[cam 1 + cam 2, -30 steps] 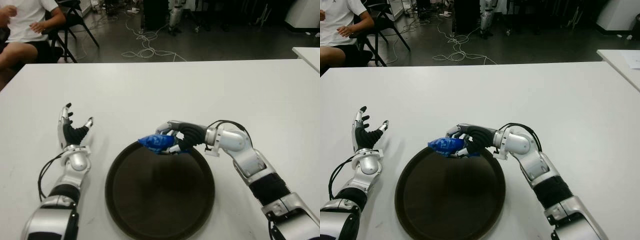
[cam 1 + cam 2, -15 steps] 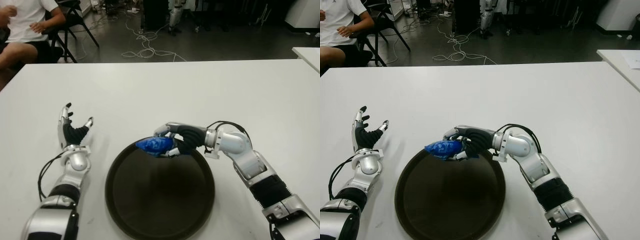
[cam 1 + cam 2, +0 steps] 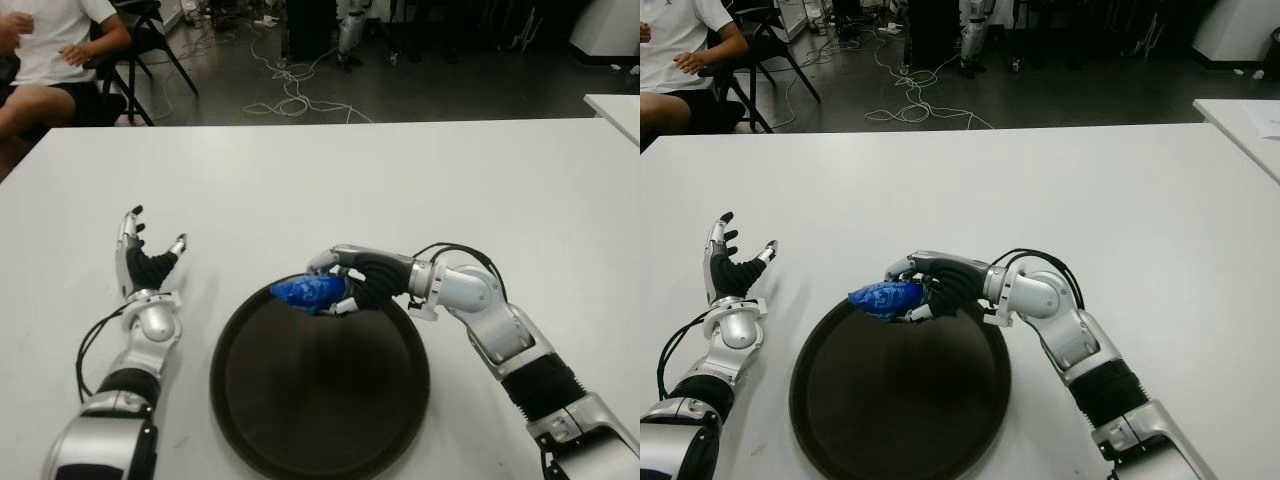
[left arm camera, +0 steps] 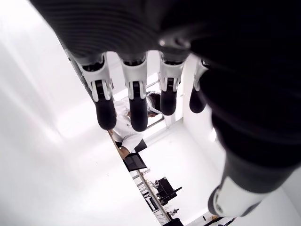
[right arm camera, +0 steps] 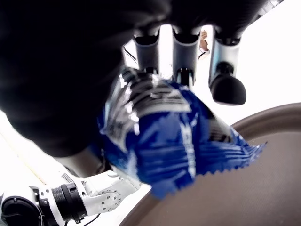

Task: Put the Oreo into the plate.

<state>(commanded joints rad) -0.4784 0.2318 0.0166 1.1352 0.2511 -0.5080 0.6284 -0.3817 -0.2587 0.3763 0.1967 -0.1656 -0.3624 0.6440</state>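
Across my view lies a broad white table [image 3: 400, 180], smooth and matte, with a second white table's corner [image 3: 615, 105] showing at the far right. Beyond it I see a dark floor strewn with pale, looping cables [image 3: 290, 95], black chair legs [image 3: 160, 45], and a seated person [image 3: 50, 50] in a white shirt at the far left.

Near the table's front edge sits the plate [image 3: 320, 440], a round, dark brown tray with a low raised rim and a dull sheen. My right hand [image 3: 345, 280], black-jointed with silvery links, hangs over the plate's far rim. Its fingers are curled around the Oreo [image 3: 308, 290], a glossy blue packet, crinkled, with a serrated sealed end; the right wrist view shows that end [image 5: 211, 165] sticking out over the plate's brown surface. I cannot tell whether the packet touches the plate.

My left hand [image 3: 145, 262] shows left of the plate, well apart from it, palm turned inward, fingers [image 4: 106, 110] spread and straight, holding nothing. Its black rubbery fingertips and grey metal segments are plain in the left wrist view.
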